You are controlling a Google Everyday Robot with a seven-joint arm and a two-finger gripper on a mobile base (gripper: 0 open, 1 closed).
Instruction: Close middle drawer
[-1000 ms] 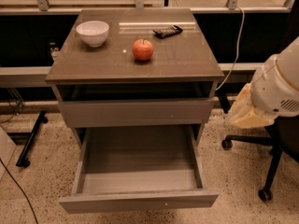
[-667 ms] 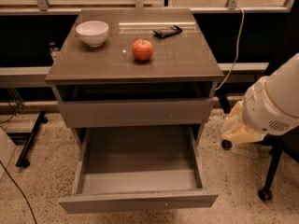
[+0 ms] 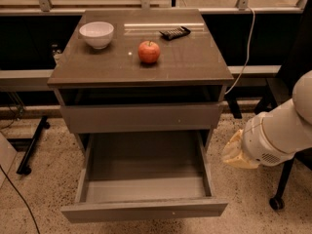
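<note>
The middle drawer [image 3: 144,209] is pulled far out of the grey-brown cabinet. Its flat front panel faces me low in the view, with a tiny pale dot on it, and its deep box [image 3: 144,165] shows nothing inside. The similar top drawer front [image 3: 141,117] above it is closed. My white arm comes in from the right. My gripper [image 3: 233,152] is at its beige end, beside the drawer's right side wall and apart from it, above the floor.
The cabinet top [image 3: 185,62] holds a white bowl [image 3: 97,34], a red apple [image 3: 148,51] and a small black object [image 3: 175,32]. A chair base with a caster [image 3: 277,202] stands at the right. A cable [image 3: 247,48] hangs behind. A black stand foot [image 3: 29,152] is at the left.
My arm has moved down and to the left, closer to the open drawer's right side. The drawer has not moved.
</note>
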